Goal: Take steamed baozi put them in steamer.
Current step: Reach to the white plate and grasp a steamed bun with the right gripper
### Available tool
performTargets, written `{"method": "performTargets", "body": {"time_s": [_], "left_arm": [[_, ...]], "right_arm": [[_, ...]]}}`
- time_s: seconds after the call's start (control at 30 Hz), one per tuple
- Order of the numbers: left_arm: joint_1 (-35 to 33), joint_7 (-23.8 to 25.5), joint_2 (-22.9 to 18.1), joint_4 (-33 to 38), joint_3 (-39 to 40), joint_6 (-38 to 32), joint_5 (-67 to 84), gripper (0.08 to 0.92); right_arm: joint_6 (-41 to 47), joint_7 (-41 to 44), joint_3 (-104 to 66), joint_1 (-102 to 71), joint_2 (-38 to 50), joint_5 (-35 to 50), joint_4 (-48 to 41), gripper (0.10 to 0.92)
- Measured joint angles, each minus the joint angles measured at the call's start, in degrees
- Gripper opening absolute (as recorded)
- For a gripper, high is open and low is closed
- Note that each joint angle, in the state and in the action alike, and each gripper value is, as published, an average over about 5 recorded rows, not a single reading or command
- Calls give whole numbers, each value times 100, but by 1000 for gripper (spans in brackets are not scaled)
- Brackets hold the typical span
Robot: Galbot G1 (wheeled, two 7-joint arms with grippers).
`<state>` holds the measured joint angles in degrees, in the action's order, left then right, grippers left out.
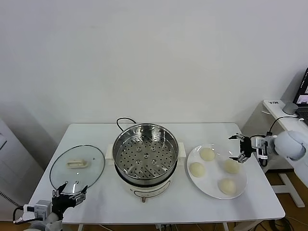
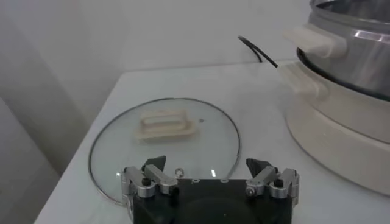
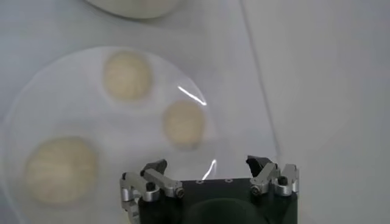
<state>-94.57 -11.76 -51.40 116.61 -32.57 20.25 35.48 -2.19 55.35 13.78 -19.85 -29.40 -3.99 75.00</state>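
Four cream-white baozi (image 1: 207,154) lie on a flat white plate (image 1: 215,179) right of the steamer (image 1: 146,151), a shiny perforated steel basket on a white cooker base, which holds nothing. My right gripper (image 1: 239,148) is open and empty, hovering at the plate's far right edge, well above the plate and not yet over the nearest baozi (image 1: 232,166). In the right wrist view the gripper (image 3: 207,167) sits short of that baozi (image 3: 183,122), with two more baozi beyond on the plate (image 3: 73,115). My left gripper (image 1: 71,192) is open and empty at the table's front left.
A round glass lid (image 1: 77,166) with a cream handle lies left of the steamer; in the left wrist view the lid (image 2: 201,143) is just ahead of the left gripper (image 2: 206,165). A black cord (image 1: 122,121) runs behind the steamer. A side table stands at right.
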Motion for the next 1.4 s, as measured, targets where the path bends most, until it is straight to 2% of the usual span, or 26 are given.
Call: {"method": "performTargets", "body": {"time_s": [0.57,1.4], "left_arm": [[92,-7,27,-116,49,80,-2,823],[117,-6,63,-178,68,92,82,823]], "right_arm": [[-533,562,1776,1596,-913,-47,-1284,823],[-830,649,1874,1643,-2210,-893,-2766,823]]}}
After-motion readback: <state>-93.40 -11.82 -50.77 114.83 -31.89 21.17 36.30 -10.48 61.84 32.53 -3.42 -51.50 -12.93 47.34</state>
